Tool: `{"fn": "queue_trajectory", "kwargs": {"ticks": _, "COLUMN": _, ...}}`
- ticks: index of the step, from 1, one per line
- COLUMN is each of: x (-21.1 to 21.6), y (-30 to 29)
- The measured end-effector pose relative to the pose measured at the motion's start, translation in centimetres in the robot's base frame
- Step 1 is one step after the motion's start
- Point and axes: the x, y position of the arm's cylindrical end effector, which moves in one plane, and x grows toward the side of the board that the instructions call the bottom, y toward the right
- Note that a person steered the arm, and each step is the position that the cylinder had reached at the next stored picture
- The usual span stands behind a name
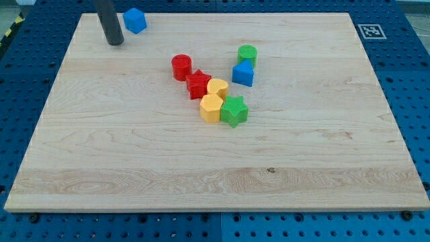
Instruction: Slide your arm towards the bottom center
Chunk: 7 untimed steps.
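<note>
Rod and blocks share a pale wooden board (134, 154) on a blue pegboard table (20, 94). We see my tip (115, 43) resting near the board's top left corner, just to the left of a blue cube (135, 20) and apart from it. We carry no pincer: the arm ends in a plain dark rod, so nothing spreads or pinches. The bottom centre of the board lies well away from the tip, toward the view's bottom and right. Between the two sits a cluster near the middle: a red cylinder (181, 67), a red star (198, 85) touching it, a yellow rounded block (218, 87), a yellow hexagon (211, 107) and a green star (234, 111) side by side. Just to the right stand a blue block (243, 74) and a green cylinder (247, 54) behind it. A printed marker (370, 31) sits at the board's top right corner.
</note>
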Motion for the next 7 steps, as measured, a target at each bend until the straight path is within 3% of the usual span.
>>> {"fn": "queue_trajectory", "kwargs": {"ticks": 4, "x": 3.7, "y": -4.9}}
{"fn": "queue_trajectory", "kwargs": {"ticks": 7, "x": 4.3, "y": -5.5}}
